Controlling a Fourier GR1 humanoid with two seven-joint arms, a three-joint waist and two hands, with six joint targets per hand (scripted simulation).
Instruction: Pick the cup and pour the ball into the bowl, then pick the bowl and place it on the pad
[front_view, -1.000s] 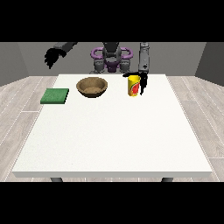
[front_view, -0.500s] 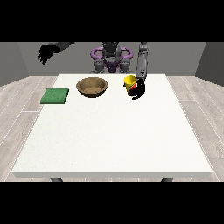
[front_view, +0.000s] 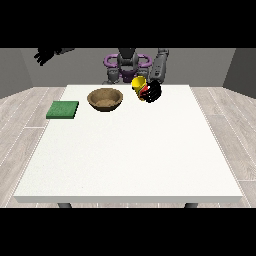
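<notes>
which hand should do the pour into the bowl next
The robot's left, the hand at the view's right: it already holds the tilted cup beside the bowl. The other hand is raised far off.

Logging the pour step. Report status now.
Hand at view's right shut on yellow cup, cup lifted and tilted. Other hand raised off-table, holding nothing. Wooden bowl beside cup; green pad unobstructed.

From my station I read the table (front_view: 125, 160) as a smooth, matt white slab. The bowl (front_view: 105, 99) looks like brown wood with a dull, grained finish. The cup (front_view: 138, 83) appears as glossy yellow plastic with a red mark. The pad (front_view: 63, 110) shows a flat green, cloth-like matt surface. The hand at the view's right (front_view: 152, 92) looks like matt black plastic.
</notes>
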